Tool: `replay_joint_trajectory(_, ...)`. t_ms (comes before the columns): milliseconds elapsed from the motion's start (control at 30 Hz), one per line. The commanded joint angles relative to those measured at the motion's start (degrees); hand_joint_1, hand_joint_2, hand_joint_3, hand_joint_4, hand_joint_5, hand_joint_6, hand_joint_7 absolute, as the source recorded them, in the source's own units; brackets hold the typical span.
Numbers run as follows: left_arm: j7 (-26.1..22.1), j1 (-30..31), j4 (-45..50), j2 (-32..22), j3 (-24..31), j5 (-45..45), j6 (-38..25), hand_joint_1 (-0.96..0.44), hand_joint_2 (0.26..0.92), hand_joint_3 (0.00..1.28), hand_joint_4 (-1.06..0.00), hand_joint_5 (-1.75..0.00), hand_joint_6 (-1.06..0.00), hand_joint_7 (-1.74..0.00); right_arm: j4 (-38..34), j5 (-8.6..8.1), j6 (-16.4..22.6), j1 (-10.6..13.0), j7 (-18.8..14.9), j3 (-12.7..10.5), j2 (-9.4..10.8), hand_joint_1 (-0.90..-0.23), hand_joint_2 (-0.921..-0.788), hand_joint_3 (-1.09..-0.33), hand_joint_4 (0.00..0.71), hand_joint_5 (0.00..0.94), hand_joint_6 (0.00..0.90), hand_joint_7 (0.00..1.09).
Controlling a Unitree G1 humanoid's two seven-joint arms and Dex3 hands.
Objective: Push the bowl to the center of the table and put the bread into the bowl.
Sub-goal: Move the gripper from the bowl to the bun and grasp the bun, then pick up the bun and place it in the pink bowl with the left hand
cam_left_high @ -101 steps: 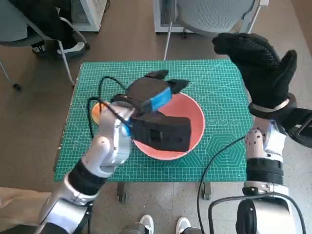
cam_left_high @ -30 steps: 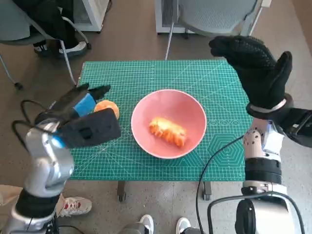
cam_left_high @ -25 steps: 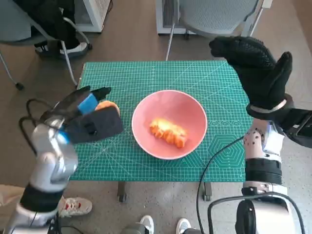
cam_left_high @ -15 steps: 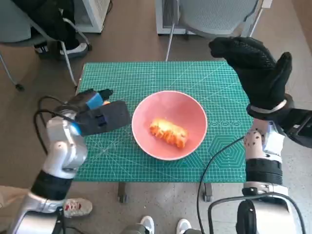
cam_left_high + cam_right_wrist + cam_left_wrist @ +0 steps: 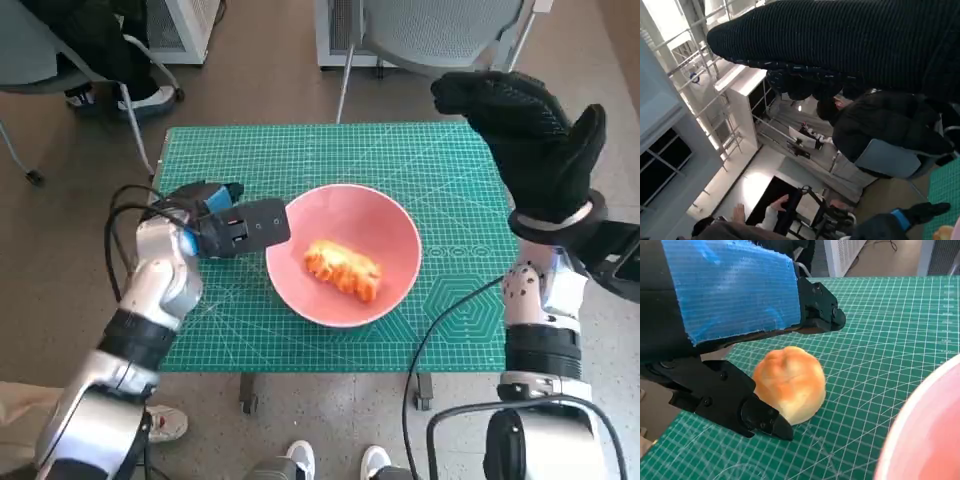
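1. Bread: a round bun (image 5: 789,384) lies on the green mat (image 5: 300,160) near the table's left edge, just beside the pink bowl (image 5: 400,225); the left hand (image 5: 225,225) is down over it, so in the head view the hand hides the bun.
2. Grip, as I judge it: the left wrist view shows black fingers (image 5: 817,315) on either side of the bun, apart and holding nothing; whether any touches the crust I cannot tell; they should close gently round the widest part, since a soft bun will dent, then lift clear of the rim.
3. Bowl: it sits about mid-table and already holds a long ridged pastry (image 5: 342,269); the bun wants setting down beside it, not on top.
4. Right hand (image 5: 530,135): raised high above the table's right far corner, glove spread open, empty, well apart from everything.
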State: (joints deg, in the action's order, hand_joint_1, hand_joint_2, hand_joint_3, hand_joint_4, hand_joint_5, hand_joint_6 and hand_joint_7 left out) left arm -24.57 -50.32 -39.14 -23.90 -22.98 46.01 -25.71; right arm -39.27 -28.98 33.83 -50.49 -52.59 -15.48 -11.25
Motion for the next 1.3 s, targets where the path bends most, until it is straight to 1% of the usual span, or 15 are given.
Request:
replay_joint_trajectory(33, 4.62, -3.28, -7.58, 1.7, -0.95, -0.99, 2.82, -0.27, 0.75, 0.0, -0.03, 0.0, -0.26, 0.0, 0.84, 0.73, -0.61, 1.77, 0.35, 0.39, -0.27, -0.698, -0.921, -0.777, 0.342, 0.0, 0.402, 0.0)
replay_joint_trajectory(133, 6.71, -4.21, -10.64, 2.33, -1.41, -1.41, 4.08, -0.25, 0.754, 0.0, -0.05, -0.01, -0.28, -0.01, 1.4, 0.82, -0.66, 2.1, 0.53, 0.45, -0.37, -0.692, -0.921, -0.779, 0.341, 0.0, 0.401, 0.0)
replay_joint_trajectory(167, 7.44, -4.45, -11.53, 2.54, -1.57, -1.58, 4.46, -0.16, 0.774, 0.01, -0.21, -0.05, -0.35, -0.02, 1.63, 0.82, -0.71, 2.25, 0.57, 0.45, -0.45, -0.687, -0.921, -0.781, 0.34, 0.0, 0.401, 0.0)
replay_joint_trajectory(267, 8.96, -4.69, -12.96, 2.7, -1.95, -1.86, 5.21, -0.05, 0.799, 0.01, -0.43, -0.06, -0.45, -0.02, 2.17, 0.86, -0.88, 2.53, 0.77, 0.5, -0.55, -0.682, -0.921, -0.784, 0.34, 0.0, 0.4, 0.0)
replay_joint_trajectory(300, 9.78, -4.41, -13.09, 2.63, -2.23, -1.67, 5.48, 0.04, 0.818, 0.03, -0.49, -0.28, -0.52, -0.05, 2.44, 0.84, -0.96, 2.67, 0.84, 0.48, -0.64, -0.681, -0.921, -0.784, 0.339, 0.0, 0.4, 0.0)
replay_joint_trajectory(333, 10.4, -4.23, -13.24, 2.58, -2.45, -1.56, 5.69, 0.03, 0.823, 0.05, -0.54, -0.45, -0.56, -0.26, 2.66, 0.83, -1.04, 2.78, 0.89, 0.47, -0.7, -0.68, -0.921, -0.785, 0.339, 0.0, 0.4, 0.0)
replay_joint_trajectory(367, 10.84, -4.16, -13.4, 2.55, -2.62, -1.53, 5.85, 0.02, 0.756, 0.24, -0.58, -0.75, -0.59, -0.62, 2.82, 0.83, -1.11, 2.86, 0.94, 0.46, -0.74, -0.678, -0.921, -0.786, 0.339, 0.0, 0.4, 0.0)
replay_joint_trajectory(400, 11.09, -4.2, -13.6, 2.55, -2.74, -1.6, 5.96, 0.01, 0.7, 0.39, -0.6, -0.95, -0.61, -0.86, 2.93, 0.83, -1.16, 2.9, 0.98, 0.47, -0.75, -0.677, -0.921, -0.787, 0.339, 0.0, 0.4, 0.0)
replay_joint_trajectory(433, 12.02, -4.01, -13.92, 2.36, -3.25, -1.2, 6.48, 0.01, 0.68, 0.44, -0.61, -1.02, -0.62, -0.94, 3.13, 0.85, -1.2, 2.99, 1.09, 0.43, -0.85, -0.677, -0.921, -0.787, 0.339, 0.0, 0.4, 0.0)
replay_joint_trajectory(500, 13.27, -3.83, -14.43, 2.12, -3.94, -0.77, 7.19, 0.01, 0.576, 0.71, -0.51, -1.41, -0.67, -1.1, 3.42, 0.88, -1.26, 3.12, 1.27, 0.4, -0.98, -0.676, -0.921, -0.789, 0.338, 0.0, 0.4, 0.0)
replay_joint_trajectory(567, 13.69, -3.48, -13.95, 1.64, -4.38, -0.68, 7.59, 0.0, 0.551, 0.78, -0.48, -1.53, -0.69, -1.15, 3.53, 0.93, -1.26, 3.19, 1.43, 0.42, -1.04, -0.676, -0.921, -0.79, 0.338, 0.0, 0.399, 0.0)
replay_joint_trajectory(667, 13.54, -3.09, -12.62, 0.81, -4.66, -0.8, 8.0, 0.0, 0.616, 0.68, -0.5, -1.51, -0.68, -1.16, 3.68, 1.16, -1.13, 3.23, 1.78, 0.63, -0.87, -0.677, -0.921, -0.793, 0.339, 0.001, 0.398, 0.0)
replay_joint_trajectory(800, 13.14, -2.72, -11.34, 0.23, -4.52, -1.21, 7.9, 0.0, 0.657, 0.59, -0.55, -1.46, -0.66, -1.16, 3.57, 1.35, -0.88, 3.19, 2.02, 0.86, -0.72, -0.677, -0.921, -0.794, 0.341, 0.002, 0.398, 0.0)
replay_joint_trajectory(1267, 11.6, -1.76, -9.32, -1.01, -3.6, -2.73, 7.16, 0.0, 0.736, 0.42, -0.64, -1.38, -0.65, -1.07, 3.18, 0.84, -1.08, 2.9, 1.58, 1.28, -0.52, -0.681, -0.921, -0.788, 0.343, 0.002, 0.4, 0.0)
replay_joint_trajectory(1300, 11.54, -1.74, -9.27, -1.02, -3.58, -2.78, 7.08, 0.0, 0.762, 0.38, -0.65, -1.38, -0.65, -1.05, 3.16, 0.82, -1.11, 2.89, 1.56, 1.28, -0.54, -0.681, -0.921, -0.788, 0.344, 0.002, 0.4, 0.0)
